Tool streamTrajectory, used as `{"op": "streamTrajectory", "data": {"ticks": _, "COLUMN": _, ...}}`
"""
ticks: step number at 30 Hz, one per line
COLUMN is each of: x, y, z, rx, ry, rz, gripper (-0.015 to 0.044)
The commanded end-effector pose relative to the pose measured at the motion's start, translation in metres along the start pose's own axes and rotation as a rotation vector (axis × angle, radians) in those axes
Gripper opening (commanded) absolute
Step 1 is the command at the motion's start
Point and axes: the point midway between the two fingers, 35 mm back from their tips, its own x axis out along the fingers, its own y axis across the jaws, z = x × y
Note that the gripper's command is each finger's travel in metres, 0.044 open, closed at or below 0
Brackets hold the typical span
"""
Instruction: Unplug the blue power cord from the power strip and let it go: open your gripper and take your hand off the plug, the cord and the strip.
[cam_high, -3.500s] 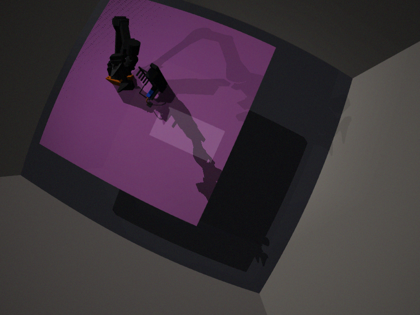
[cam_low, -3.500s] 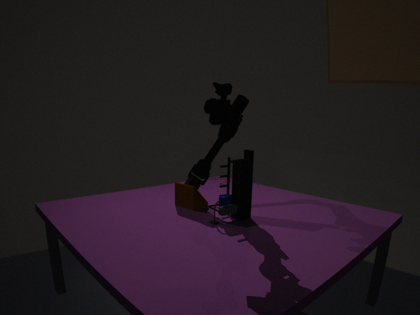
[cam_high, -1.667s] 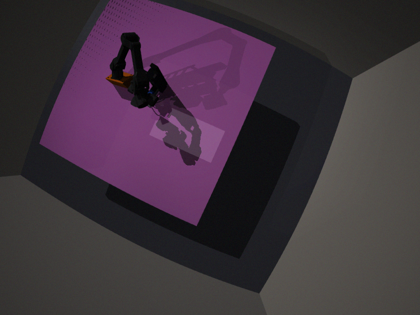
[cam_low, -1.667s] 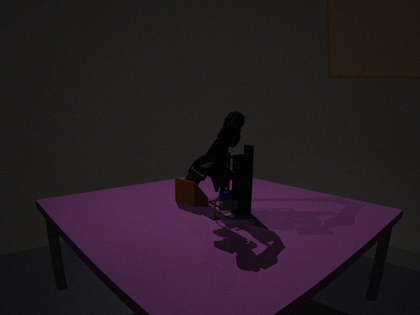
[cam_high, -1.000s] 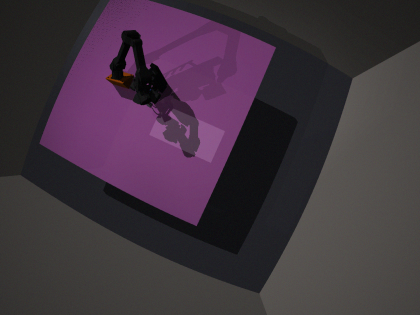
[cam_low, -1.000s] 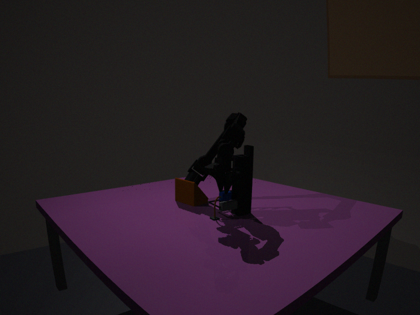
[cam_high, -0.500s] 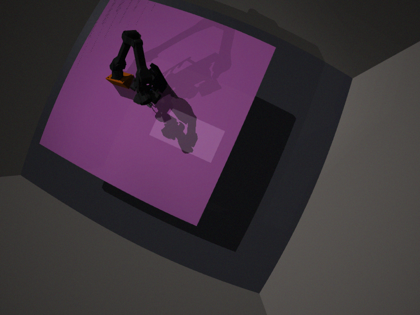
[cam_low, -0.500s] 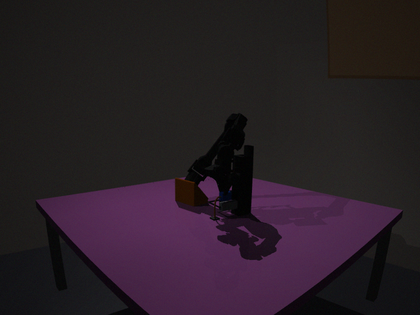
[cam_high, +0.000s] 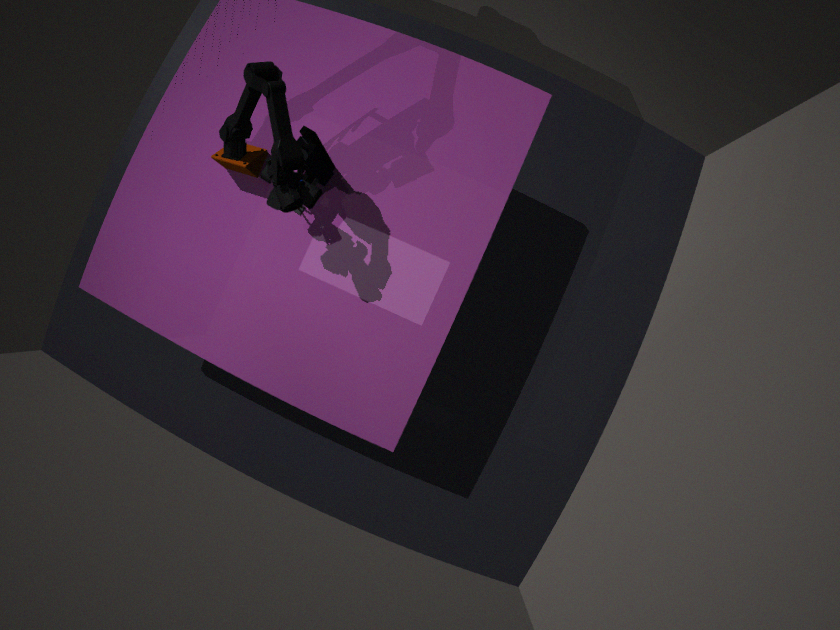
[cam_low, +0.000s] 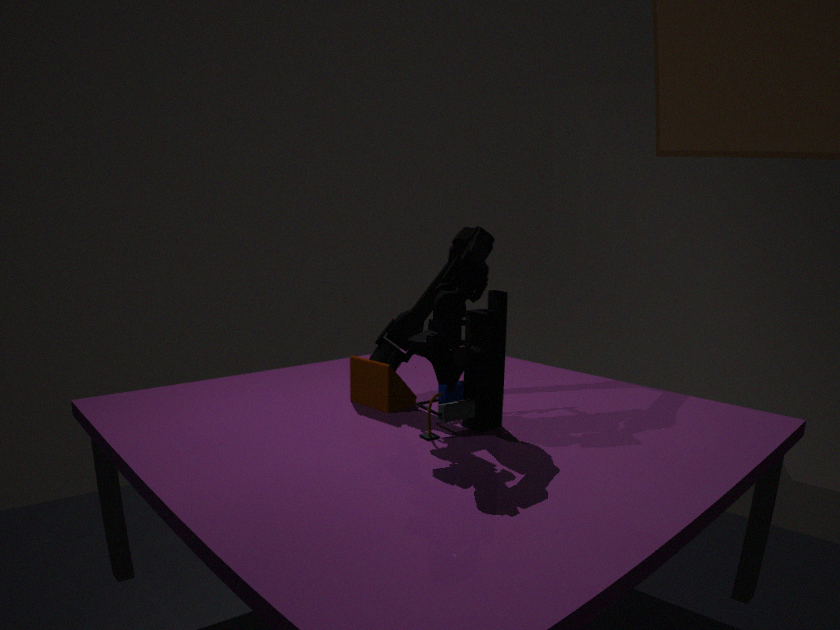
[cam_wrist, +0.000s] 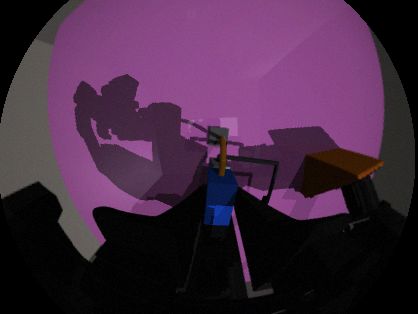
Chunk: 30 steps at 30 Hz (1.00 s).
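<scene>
The blue plug (cam_low: 447, 389) (cam_wrist: 220, 197) is low beside the dark upright power strip (cam_low: 497, 359) (cam_high: 317, 159). An orange cord (cam_low: 429, 415) (cam_wrist: 223, 156) comes off the plug and bends down to a small dark piece (cam_low: 428, 436) near the table top. My gripper (cam_wrist: 220, 190) is shut on the blue plug, with one black finger on each side of it. In the top view the arm covers the plug. The joint between plug and strip is hidden, so I cannot tell whether the plug is seated.
A grey block (cam_low: 456, 410) (cam_wrist: 218, 134) sits close to the plug. A thin dark frame (cam_wrist: 276, 175) stands beside it. The orange wedge (cam_high: 252, 162) (cam_low: 376, 385) (cam_wrist: 337, 167) is at the arm's base. All this is on the magenta table (cam_high: 271, 305) (cam_low: 271, 461).
</scene>
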Motion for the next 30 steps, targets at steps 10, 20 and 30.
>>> {"op": "streamTrajectory", "data": {"ticks": 10, "x": -0.005, "y": 0.001, "z": 0.032, "rx": 0.006, "ry": -0.027, "rz": 0.006, "gripper": 0.0}}
{"op": "streamTrajectory", "data": {"ticks": 20, "x": -0.008, "y": 0.0, "z": 0.048, "rx": 0.007, "ry": -0.028, "rz": 0.007, "gripper": 0.0}}
{"op": "streamTrajectory", "data": {"ticks": 30, "x": -0.006, "y": -0.002, "z": 0.05, "rx": 0.008, "ry": -0.023, "rz": 0.006, "gripper": 0.0079}}
